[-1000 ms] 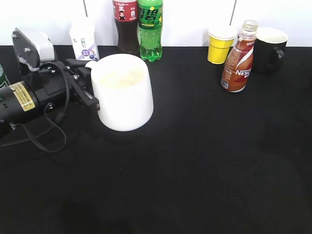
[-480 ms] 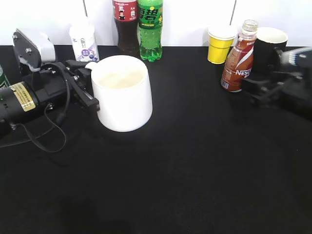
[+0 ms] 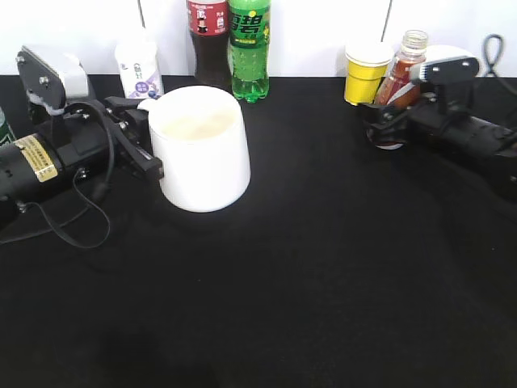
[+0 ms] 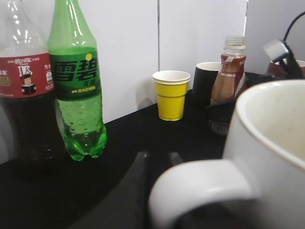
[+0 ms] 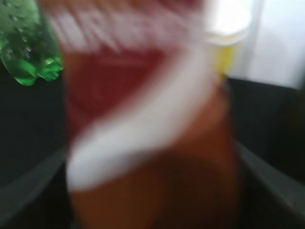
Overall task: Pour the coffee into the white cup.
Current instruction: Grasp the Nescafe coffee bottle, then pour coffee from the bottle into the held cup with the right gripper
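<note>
The counter (image 3: 307,283) is open black surface across its near half and between the white cup (image 3: 202,149) and the coffee (image 3: 397,81). The back edge is crowded: a cola bottle (image 3: 208,40) and green soda bottle (image 3: 249,44) stand touching just behind the white cup, a small white bottle (image 3: 139,65) to their left. A yellow paper cup (image 3: 365,73) stands just beside the coffee, restricting access from its left.

bright even light, right wrist blurred
</note>
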`<state>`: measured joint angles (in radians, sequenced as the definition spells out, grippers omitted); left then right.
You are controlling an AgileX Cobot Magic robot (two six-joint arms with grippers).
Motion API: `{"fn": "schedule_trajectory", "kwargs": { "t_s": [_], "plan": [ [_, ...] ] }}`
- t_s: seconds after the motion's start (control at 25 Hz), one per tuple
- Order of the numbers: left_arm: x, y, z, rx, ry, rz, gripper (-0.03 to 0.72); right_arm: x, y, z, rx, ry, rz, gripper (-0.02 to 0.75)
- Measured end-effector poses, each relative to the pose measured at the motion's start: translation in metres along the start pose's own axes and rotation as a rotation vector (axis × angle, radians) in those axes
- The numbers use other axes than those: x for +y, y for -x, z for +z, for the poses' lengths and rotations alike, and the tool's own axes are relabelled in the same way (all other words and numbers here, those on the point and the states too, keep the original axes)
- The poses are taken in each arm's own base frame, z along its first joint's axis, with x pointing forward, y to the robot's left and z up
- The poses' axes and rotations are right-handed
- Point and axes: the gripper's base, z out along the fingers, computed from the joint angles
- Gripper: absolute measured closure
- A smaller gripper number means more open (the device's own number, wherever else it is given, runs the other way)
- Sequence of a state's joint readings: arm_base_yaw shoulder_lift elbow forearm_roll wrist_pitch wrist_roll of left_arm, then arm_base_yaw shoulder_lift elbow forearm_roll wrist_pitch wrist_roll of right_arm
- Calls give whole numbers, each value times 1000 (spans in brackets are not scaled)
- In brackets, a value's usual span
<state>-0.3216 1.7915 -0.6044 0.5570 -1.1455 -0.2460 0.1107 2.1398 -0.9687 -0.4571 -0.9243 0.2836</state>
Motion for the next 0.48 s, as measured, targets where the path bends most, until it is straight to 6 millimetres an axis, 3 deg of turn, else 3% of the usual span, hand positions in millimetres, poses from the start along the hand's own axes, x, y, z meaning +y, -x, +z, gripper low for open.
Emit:
{"fn": "schedule_trajectory", "kwargs": {
  "t_s": [0.12, 0.4, 0.48],
  "plan": [
    [0, 0, 0, 0, 0, 0, 622, 0, -1, 2, -2, 2, -1, 213],
    [0, 0, 0, 1, -3, 1, 622, 2, 0, 1, 3, 17, -15, 217],
    [-2, -1, 0, 7, -27, 5, 622, 12, 14, -9, 36, 78, -93, 225]
  ]
}}
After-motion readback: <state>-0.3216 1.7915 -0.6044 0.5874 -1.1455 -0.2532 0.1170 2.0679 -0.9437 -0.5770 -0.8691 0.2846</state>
